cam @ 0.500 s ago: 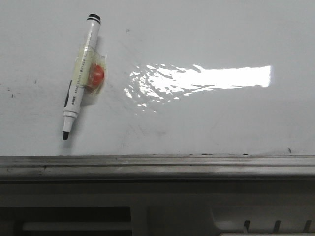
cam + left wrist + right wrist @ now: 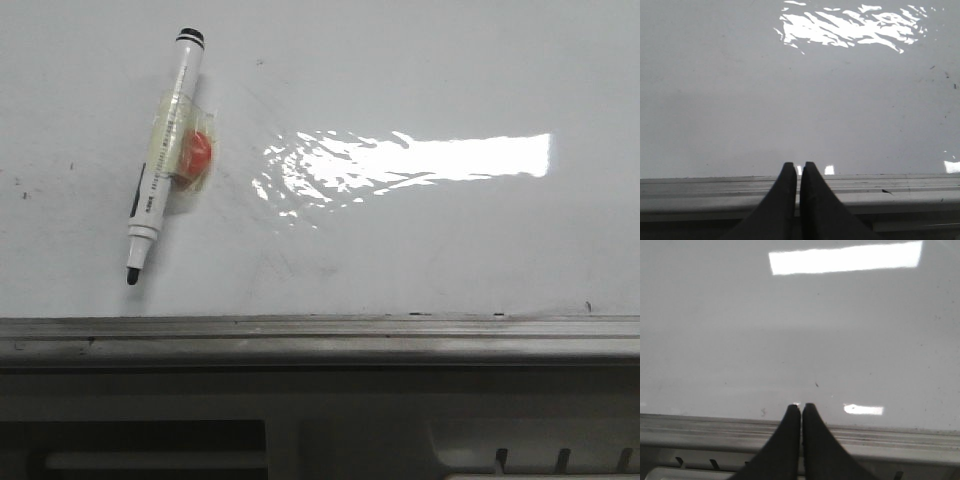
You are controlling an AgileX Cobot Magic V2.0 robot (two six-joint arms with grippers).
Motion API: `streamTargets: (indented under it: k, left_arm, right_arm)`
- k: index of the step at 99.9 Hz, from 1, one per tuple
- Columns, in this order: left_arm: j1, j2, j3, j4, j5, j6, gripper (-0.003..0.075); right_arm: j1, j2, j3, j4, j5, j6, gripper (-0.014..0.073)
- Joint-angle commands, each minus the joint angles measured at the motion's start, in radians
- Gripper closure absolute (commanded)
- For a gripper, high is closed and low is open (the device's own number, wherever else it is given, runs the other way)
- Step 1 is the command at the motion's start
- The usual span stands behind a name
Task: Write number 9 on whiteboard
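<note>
**Both claws together at the rail, board unmarked**

My left claw (image 2: 798, 172) and right claw (image 2: 801, 412) each hang over the grey edge rail (image 2: 320, 335), tips pressed together, gripping nothing. The whiteboard (image 2: 420, 80) is glossy with a glare patch; no 9 shows on it. A marker (image 2: 160, 160) lies uncapped at its left part.

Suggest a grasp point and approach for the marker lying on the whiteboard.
Grip the marker on its bare upper barrel, between the black end cap and the taped red ball. It lies flat on the whiteboard, nearly lengthwise away from the robot, so come straight down with the pincer closing across the barrel. The left pincer seems nearer.
</note>
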Motion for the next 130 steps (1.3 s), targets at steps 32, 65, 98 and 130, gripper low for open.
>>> streamTargets:
  k: [32, 65, 98, 130]
  left_arm:
    - [0.003, -0.029, 0.030, -0.017, -0.038, -0.009, 0.0738]
    - [0.003, -0.029, 0.030, -0.650, -0.080, -0.011, 0.0738]
    - [0.001, -0.029, 0.003, -1.118, -0.144, -0.004, 0.0739]
    - [0.001, 0.202, -0.310, -0.677, 0.127, 0.095, 0.0739]
  right_arm:
    - [-0.006, -0.018, 0.028, -0.044, -0.017, -0.008, 0.0638]
    - [-0.004, -0.018, 0.028, 0.199, -0.368, -0.004, 0.0638]
    - [-0.002, -0.018, -0.033, 0.723, -0.456, -0.004, 0.0638]
    - [-0.002, 0.176, -0.457, 0.313, 0.186, -0.156, 0.0638]
